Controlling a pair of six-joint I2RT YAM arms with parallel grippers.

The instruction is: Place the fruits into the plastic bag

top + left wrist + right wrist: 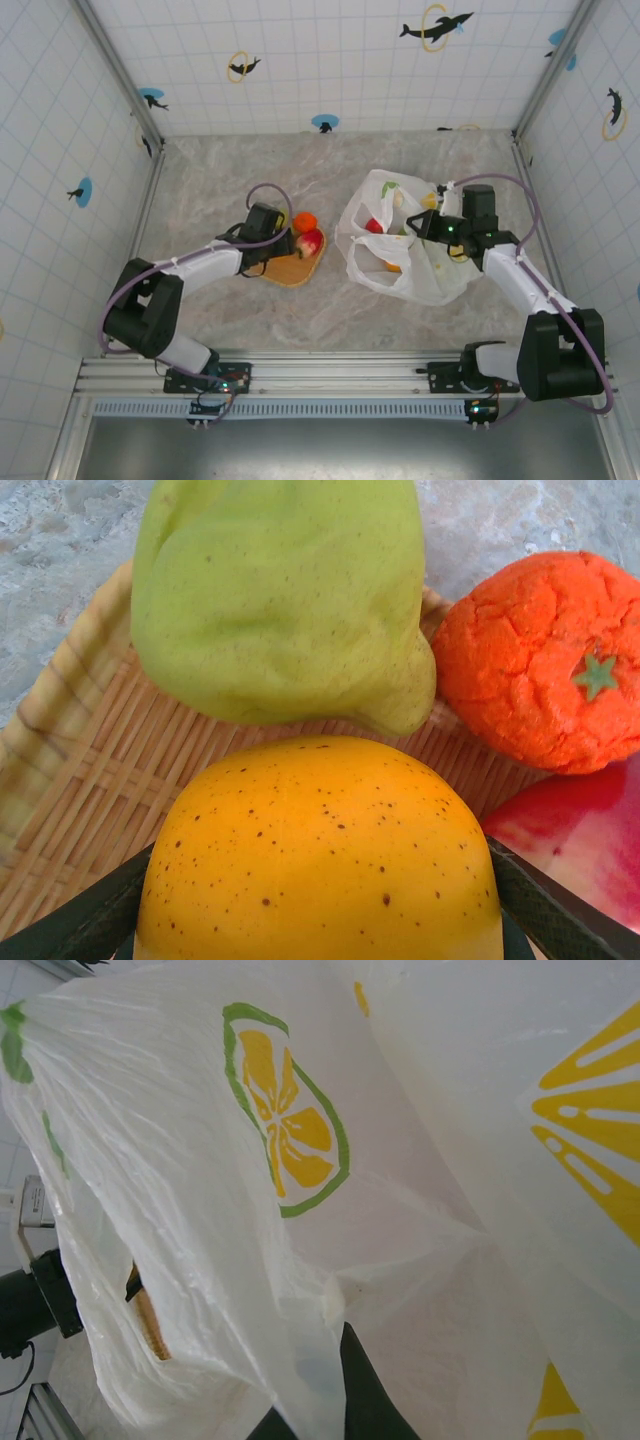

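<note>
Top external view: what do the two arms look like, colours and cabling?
The left arm and right arm match: white link shells, black joints and bases, black wrist ends, and a mauve cable looping loosely alongside each.

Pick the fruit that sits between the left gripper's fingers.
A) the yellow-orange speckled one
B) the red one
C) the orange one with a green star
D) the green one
A: in the left wrist view the dark fingers of the left gripper flank the yellow-orange fruit; the green fruit, orange fruit and red fruit lie free on the mat.
</note>
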